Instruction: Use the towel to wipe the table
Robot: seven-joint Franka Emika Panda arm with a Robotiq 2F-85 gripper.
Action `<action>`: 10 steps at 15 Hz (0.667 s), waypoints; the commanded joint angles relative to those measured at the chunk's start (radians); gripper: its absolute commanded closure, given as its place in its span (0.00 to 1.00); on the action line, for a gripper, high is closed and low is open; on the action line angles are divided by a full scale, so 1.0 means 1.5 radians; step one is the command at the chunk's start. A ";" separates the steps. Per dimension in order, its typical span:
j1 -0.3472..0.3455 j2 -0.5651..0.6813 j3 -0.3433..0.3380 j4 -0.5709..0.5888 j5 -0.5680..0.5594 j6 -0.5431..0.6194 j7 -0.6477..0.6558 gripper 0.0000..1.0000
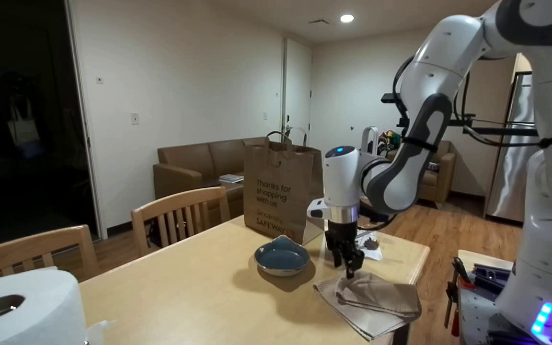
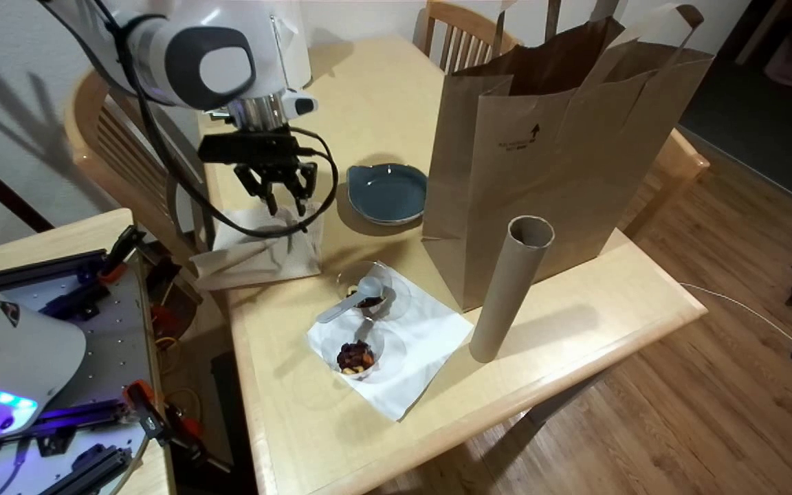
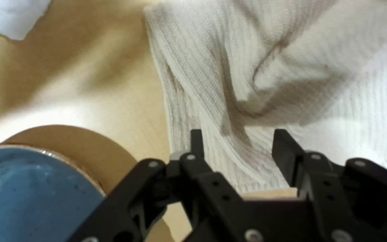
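A beige ribbed towel lies crumpled and partly folded at the edge of the light wooden table. It also shows in an exterior view and fills much of the wrist view, with a raised fold in its middle. My gripper points down above the towel's edge nearest the blue bowl. In the wrist view its two fingers are apart, with towel visible between and beyond them and nothing held. The gripper also looks open in an exterior view. Whether the fingertips touch the towel I cannot tell.
A blue bowl stands beside the gripper. A tall paper bag stands past it. A cardboard tube and a white napkin with small cups and a spoon are nearby. A paper towel roll stands at the far end.
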 commanded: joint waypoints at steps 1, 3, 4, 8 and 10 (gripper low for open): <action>0.024 -0.146 0.015 -0.029 0.052 -0.085 0.008 0.12; 0.042 -0.208 0.015 -0.029 0.068 -0.121 0.008 0.02; 0.052 -0.234 0.014 -0.034 0.080 -0.130 0.005 0.00; 0.070 -0.231 0.003 -0.018 0.083 -0.139 0.003 0.00; 0.073 -0.239 0.003 -0.026 0.084 -0.139 0.003 0.00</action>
